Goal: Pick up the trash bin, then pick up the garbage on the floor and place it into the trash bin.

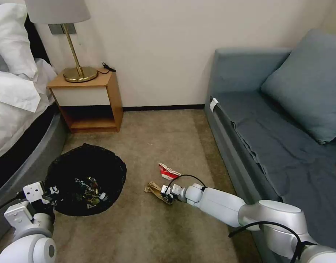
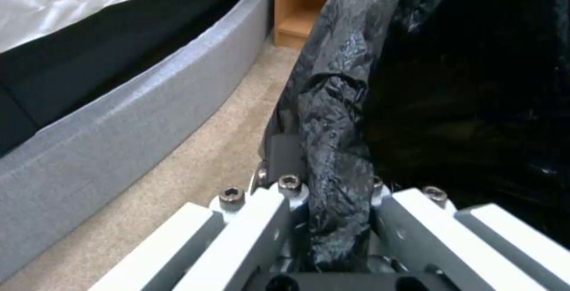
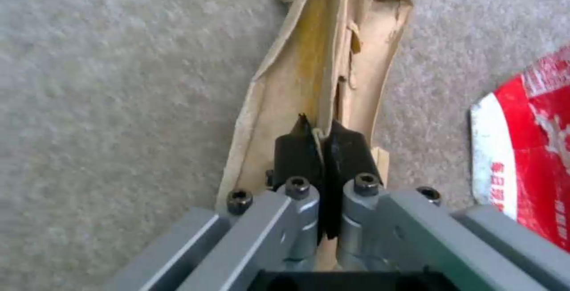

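Right end effector [image 3: 320, 137] clamped shut on crumpled brown paper [image 3: 323, 59], low on the carpet [image 1: 168, 226] just beside the red-and-white carton [image 1: 168, 171]. Left end effector [image 2: 332, 202] pinching the black bag at the rim of the trash bin [image 1: 86, 179], well apart from the carton, nearer the bed [image 1: 18, 109].

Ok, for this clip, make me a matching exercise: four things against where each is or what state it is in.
Things:
1. brown paper
2. red-and-white carton
3. trash bin
4. lamp

States:
a. standing on the bedside cabinet
b. lying loose on the carpet, held by nothing
c. pinched by the right gripper on the carpet
d. rim and black bag clamped by the left gripper, litter inside

Pairs: 1-c, 2-b, 3-d, 4-a
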Tool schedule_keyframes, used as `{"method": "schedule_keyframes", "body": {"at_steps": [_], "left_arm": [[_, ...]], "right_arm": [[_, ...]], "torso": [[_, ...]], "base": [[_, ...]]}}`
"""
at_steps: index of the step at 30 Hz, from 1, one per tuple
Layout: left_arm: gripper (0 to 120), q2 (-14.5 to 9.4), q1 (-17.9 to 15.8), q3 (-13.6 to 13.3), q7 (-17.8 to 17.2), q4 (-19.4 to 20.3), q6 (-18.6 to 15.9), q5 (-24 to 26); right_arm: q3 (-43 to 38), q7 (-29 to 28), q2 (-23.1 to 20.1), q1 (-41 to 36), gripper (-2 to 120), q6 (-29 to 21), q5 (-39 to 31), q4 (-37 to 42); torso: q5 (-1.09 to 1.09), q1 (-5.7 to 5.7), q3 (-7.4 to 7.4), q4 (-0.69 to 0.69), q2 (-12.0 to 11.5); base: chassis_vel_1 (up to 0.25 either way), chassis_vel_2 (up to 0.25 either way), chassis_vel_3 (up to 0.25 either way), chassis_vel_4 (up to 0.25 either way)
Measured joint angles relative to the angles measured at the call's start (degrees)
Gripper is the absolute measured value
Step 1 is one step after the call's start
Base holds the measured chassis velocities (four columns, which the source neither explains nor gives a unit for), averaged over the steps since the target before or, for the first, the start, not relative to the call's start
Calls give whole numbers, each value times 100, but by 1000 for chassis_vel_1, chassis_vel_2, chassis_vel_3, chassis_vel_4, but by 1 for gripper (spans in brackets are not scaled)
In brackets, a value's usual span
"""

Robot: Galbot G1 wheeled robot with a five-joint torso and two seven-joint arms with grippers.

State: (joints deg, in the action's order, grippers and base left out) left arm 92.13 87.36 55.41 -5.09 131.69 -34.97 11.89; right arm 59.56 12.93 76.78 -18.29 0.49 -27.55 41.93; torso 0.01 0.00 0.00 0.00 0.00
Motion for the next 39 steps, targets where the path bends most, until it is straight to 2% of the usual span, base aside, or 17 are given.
{"method": "schedule_keyframes", "body": {"at_steps": [13,23,28,32,39], "left_arm": [[1,0,-8,-8,0,0,0,-8],[1,0,-23,-18,0,-9,-16,-16],[1,0,-19,-19,0,-9,-25,-17],[1,0,-27,-7,2,-68,-25,-8],[1,0,-24,-12,2,-75,-25,-7]], "right_arm": [[35,-14,-134,49,0,-76,-112,305],[12,-134,-443,151,0,-131,-318,865],[-131,-211,-755,275,0,-148,-412,1200],[-630,-369,-1615,332,0,-303,-612,2189],[-1238,-387,-2016,392,0,-113,-656,2825]], "torso": [[-1,0,0,0,0],[0,0,0,1,0],[1,0,0,1,0],[0,0,0,-3,0],[1,0,0,-1,0]], "base": [[0,0,0,0],[0,0,0,0],[0,0,0,0],[0,0,0,0],[0,0,0,0]]}}
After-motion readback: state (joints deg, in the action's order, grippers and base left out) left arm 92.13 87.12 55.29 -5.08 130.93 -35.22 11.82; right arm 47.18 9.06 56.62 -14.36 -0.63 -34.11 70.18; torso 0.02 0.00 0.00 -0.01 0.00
